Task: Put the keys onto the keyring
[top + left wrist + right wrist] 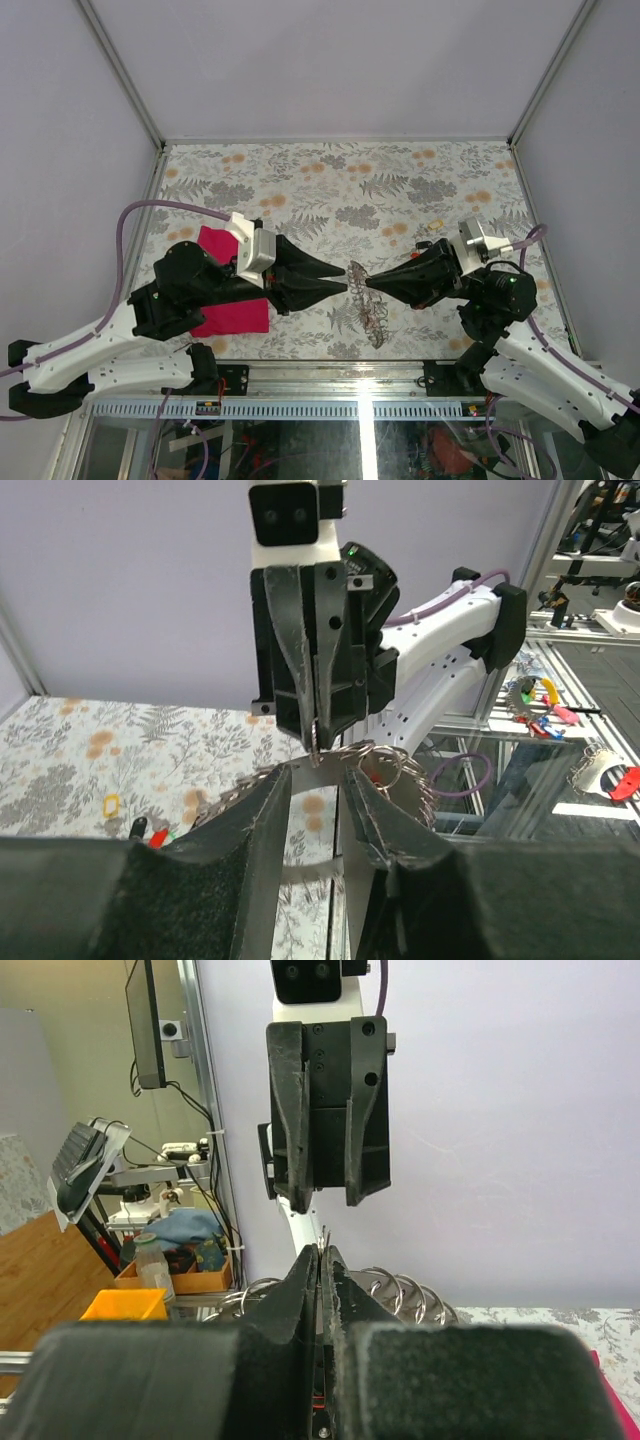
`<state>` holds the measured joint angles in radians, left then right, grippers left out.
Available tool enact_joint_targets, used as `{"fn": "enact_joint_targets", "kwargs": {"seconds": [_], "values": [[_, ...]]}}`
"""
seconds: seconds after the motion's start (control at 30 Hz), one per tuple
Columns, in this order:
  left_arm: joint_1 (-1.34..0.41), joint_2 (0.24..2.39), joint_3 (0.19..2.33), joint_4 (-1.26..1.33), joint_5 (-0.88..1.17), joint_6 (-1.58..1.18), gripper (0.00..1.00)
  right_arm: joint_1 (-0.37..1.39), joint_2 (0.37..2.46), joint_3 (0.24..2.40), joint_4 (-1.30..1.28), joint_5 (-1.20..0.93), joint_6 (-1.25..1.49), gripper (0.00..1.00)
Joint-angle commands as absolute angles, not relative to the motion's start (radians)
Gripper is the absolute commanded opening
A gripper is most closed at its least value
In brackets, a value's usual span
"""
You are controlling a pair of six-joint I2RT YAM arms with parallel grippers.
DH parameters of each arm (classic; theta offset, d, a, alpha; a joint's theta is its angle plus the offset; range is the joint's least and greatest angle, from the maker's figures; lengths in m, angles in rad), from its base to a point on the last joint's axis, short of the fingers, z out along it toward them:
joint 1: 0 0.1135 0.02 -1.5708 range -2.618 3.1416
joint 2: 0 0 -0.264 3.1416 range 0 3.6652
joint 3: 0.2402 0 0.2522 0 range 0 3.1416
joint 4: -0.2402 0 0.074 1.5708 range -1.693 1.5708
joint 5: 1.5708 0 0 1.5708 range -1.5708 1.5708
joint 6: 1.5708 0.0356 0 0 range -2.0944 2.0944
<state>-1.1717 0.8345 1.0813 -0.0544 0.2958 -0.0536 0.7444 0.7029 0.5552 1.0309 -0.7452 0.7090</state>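
In the lower middle of the top view, the right gripper is clenched on the upper end of the keyring (a limp silvery strand). The left gripper stands released, just beside it.

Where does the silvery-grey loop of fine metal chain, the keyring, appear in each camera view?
Top external: the silvery-grey chain keyring hangs at centre.
Left wrist: keyring at centre, slightly right of the middle.
Right wrist: keyring low, right of centre.
Shared landmark: the shut right gripper, pinching it in every view.
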Motion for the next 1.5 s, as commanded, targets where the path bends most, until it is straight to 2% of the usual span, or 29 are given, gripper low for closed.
{"fn": "enact_joint_targets", "kwargs": {"seconds": [0.0,0.2,0.37,0.5,1.47], "values": [[-1.175,0.839,1.087,0.086,0.35,-0.068,0.28,0.745,0.709,0.62,1.141,-0.748,0.724,0.0],[-1.176,0.846,1.085,0.094,0.391,-0.076,0.28,0.745,0.686,0.698,0.982,-0.875,0.569,0.0],[-1.176,0.859,1.094,0.075,0.425,-0.075,0.28,0.746,0.605,0.772,0.657,-0.87,0.278,0.0],[-1.176,0.874,1.102,0.076,0.407,-0.059,0.28,0.745,0.604,0.838,0.497,-0.868,0.151,0.0],[-1.176,0.945,1.112,0.164,0.382,0.0,0.29,0.744,0.625,0.839,0.505,-0.871,0.212,0.0]]}}
